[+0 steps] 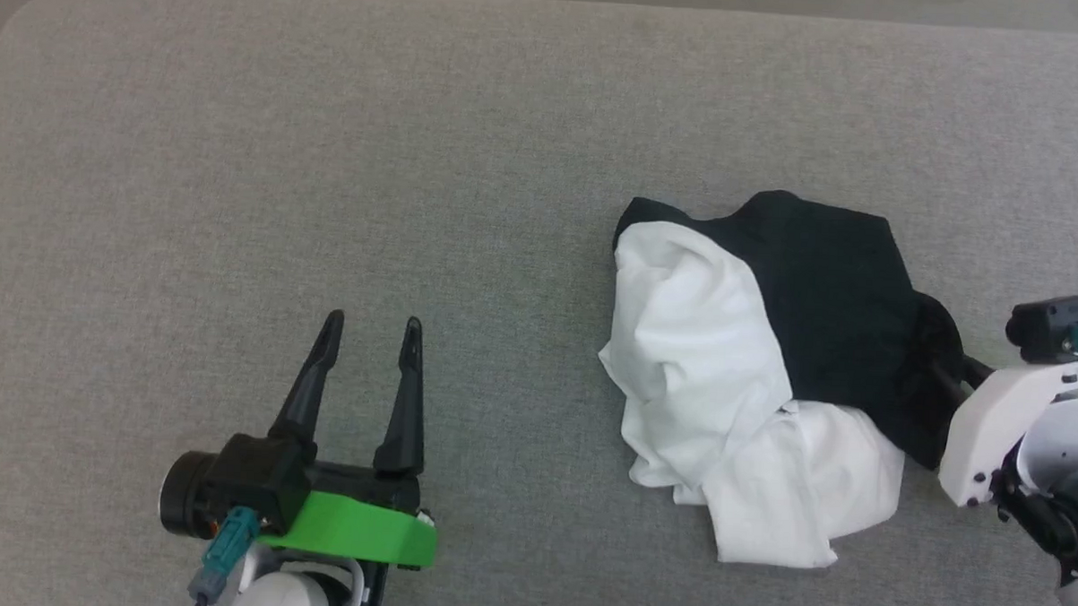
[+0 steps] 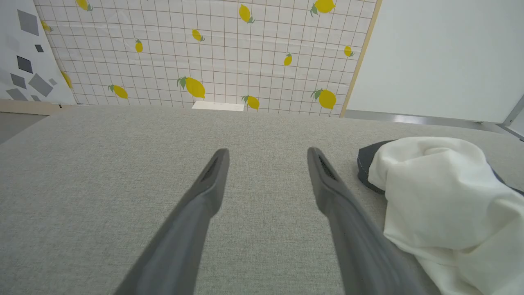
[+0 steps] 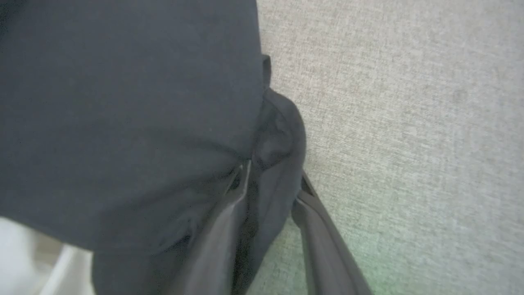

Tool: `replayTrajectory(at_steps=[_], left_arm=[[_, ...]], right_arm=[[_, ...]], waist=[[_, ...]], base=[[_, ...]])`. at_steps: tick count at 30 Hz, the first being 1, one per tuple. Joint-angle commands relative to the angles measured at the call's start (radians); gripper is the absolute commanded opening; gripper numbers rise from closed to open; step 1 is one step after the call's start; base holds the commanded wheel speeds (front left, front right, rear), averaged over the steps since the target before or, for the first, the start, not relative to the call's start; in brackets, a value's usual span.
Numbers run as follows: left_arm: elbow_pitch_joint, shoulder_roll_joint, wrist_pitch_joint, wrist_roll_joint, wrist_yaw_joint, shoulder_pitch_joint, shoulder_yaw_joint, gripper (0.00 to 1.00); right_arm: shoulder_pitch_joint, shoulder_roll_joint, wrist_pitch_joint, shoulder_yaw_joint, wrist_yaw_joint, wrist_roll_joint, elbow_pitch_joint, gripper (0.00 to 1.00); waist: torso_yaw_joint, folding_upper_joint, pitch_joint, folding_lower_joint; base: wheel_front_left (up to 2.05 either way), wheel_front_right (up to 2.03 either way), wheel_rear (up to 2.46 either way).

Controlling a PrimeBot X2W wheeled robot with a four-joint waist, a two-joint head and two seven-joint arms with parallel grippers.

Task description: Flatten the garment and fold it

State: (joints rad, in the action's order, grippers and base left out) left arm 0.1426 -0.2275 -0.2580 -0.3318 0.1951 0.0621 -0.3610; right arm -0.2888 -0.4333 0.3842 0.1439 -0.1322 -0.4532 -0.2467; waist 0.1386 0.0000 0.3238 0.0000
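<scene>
Left tool [image 1: 373,319] stood with fingers apart above the grey bench [image 1: 239,149]. Right tool [image 3: 274,173] was closing on a black fold of the crumpled garment [image 1: 707,363].

One garment [image 1: 724,390], two tools, left tool [image 1: 373,320], right tool [image 3: 274,172]

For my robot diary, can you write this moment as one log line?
garment: crumpled on grey surface | left claw: open, apart from garment | right claw: straddles black fold, grip unclear

Grey fabric-covered surface [image 1: 419,155]; crumpled white-and-black garment [image 1: 707,363] lying on right part.
</scene>
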Motion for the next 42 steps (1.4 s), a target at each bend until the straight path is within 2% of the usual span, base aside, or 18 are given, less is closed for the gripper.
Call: replayTrajectory(at_steps=[1, 5, 10, 14, 18, 23, 28, 34, 38, 42], left_arm=[[-0.003, 0.006, -0.004, 0.012, -0.006, 0.016, 0.007, 1.0], [-0.013, 0.014, -0.004, 0.012, -0.011, 0.016, 0.018, 1.0], [-0.024, 0.018, -0.004, 0.01, -0.016, 0.001, 0.036, 1.0], [-0.031, 0.021, -0.004, 0.007, -0.017, -0.023, 0.052, 1.0], [-0.034, 0.024, -0.004, 0.001, -0.018, -0.053, 0.065, 1.0], [-0.038, 0.027, -0.004, -0.007, -0.02, -0.089, 0.086, 1.0], [-0.031, 0.023, -0.004, -0.006, -0.011, -0.121, 0.118, 1.0], [0.0, 0.015, -0.004, 0.005, 0.005, -0.151, 0.151, 1.0], [0.018, 0.024, -0.004, 0.015, 0.013, -0.162, 0.151, 1.0], [0.021, 0.04, -0.004, 0.02, 0.012, -0.159, 0.141, 1.0]], right_arm=[[-0.012, 0.0, 0.009, 0.008, 0.002, -0.006, -0.026, 0.0], [-0.033, -0.004, -0.019, -0.01, 0.002, -0.016, -0.049, 0.0], [-0.072, -0.038, -0.058, -0.086, 0.002, -0.033, -0.026, 0.0], [-0.116, -0.071, -0.043, -0.15, 0.002, -0.047, 0.054, 0.0], [-0.175, -0.071, 0.017, -0.154, 0.002, -0.068, 0.171, 0.0], [-0.292, 0.002, 0.115, -0.04, 0.002, -0.071, 0.297, 0.0], [-0.401, 0.128, 0.181, 0.124, 0.002, -0.108, 0.303, 0.0], [-0.464, 0.295, 0.164, 0.337, 0.002, -0.147, 0.181, 0.0], [-0.449, 0.348, 0.123, 0.464, 0.002, -0.161, 0.069, 0.0], [-0.417, 0.372, 0.087, 0.561, 0.002, -0.178, -0.065, 0.0]], waist=[[0.002, 0.0, 0.003, 0.0], [-0.007, 0.0, -0.012, 0.0], [-0.021, 0.0, -0.062, 0.0], [-0.024, 0.0, -0.121, 0.0], [-0.014, 0.0, -0.17, 0.0], [0.016, 0.0, -0.222, 0.0], [0.062, 0.0, -0.255, 0.0], [0.142, 0.0, -0.255, 0.0], [0.196, 0.0, -0.23, 0.0], [0.243, 0.0, -0.205, 0.0]], base=[[0.0, 0.0, 0.0], [0.0, 0.0, 0.0], [0.0, 0.0, 0.0], [0.0, 0.0, 0.0], [0.0, 0.0, 0.0], [0.0, 0.0, 0.0], [0.0, 0.0, 0.0], [0.0, 0.0, 0.0], [0.0, 0.0, 0.0], [0.0, 0.0, 0.0]])
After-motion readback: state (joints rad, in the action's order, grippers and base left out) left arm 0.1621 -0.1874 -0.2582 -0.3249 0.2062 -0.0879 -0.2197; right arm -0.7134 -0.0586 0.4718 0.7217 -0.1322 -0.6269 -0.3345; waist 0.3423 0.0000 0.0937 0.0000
